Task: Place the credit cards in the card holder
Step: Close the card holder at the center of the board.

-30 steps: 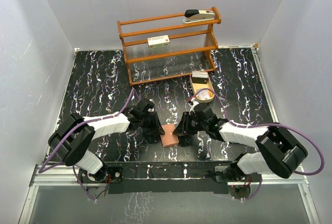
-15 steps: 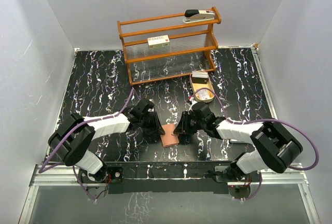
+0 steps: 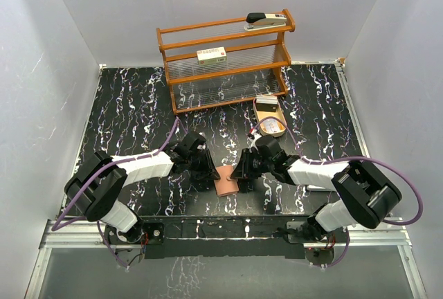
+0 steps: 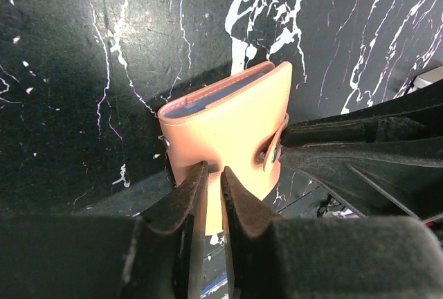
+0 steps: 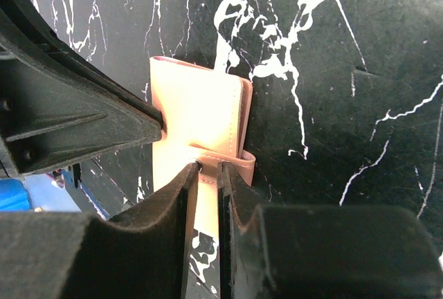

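Change: right gripper [image 5: 203, 174] narrowing over last second, forearm edging inward. It is now pinching closing tab [image 5: 239, 157] of small reddish-brown leather-look folding card holder [image 3: 225, 180]. Left gripper [image 4: 208, 183] staying clenched on card holder's opposite edge.

Card holder lying folded on black marbled table [image 3: 138, 105] between arms, dark grey-blue lining showing inside fold. Judgement: card seemingly seated, closing stage beginning.

Wooden shelf rack [image 3: 221, 64] carrying stapler [image 3: 266, 20] standing well behind. Only the two grippers crowding each other.
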You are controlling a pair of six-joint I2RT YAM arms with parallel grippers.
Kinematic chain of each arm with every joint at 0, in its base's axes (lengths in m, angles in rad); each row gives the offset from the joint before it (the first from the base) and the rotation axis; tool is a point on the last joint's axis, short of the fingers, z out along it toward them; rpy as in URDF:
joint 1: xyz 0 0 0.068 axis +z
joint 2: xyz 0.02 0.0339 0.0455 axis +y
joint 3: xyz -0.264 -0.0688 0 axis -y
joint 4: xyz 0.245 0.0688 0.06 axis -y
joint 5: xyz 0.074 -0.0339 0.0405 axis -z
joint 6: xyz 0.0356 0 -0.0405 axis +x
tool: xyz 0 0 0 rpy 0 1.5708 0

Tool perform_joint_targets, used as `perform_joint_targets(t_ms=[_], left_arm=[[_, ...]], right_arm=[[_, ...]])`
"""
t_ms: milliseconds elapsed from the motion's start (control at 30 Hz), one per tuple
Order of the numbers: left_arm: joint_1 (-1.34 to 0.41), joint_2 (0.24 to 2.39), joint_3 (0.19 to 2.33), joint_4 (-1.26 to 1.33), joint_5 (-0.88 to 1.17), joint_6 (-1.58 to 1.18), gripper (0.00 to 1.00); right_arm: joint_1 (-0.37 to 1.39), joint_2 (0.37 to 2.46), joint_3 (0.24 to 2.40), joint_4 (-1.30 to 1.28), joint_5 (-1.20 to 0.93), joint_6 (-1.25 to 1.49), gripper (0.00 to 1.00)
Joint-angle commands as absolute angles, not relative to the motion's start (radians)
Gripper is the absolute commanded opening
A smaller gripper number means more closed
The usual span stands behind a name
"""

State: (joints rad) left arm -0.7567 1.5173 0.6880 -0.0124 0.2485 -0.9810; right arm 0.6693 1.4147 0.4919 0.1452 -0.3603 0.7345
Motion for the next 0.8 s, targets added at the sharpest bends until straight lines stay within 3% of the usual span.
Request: perform_joint_targets(t_ms=[0,767], left_arm=[[-0.762,1.533,0.690,-0.022,0.256,-0.985,0.12],[-0.762,1.526,0.684,-0.021,0.251,-0.987,0.13]], right_arm=[[0.672,1.426,0.549,0.166,-0.387,0.707,0.15],[0.713,1.486,0.661,-0.024,-0.323,0.623,0.13]])
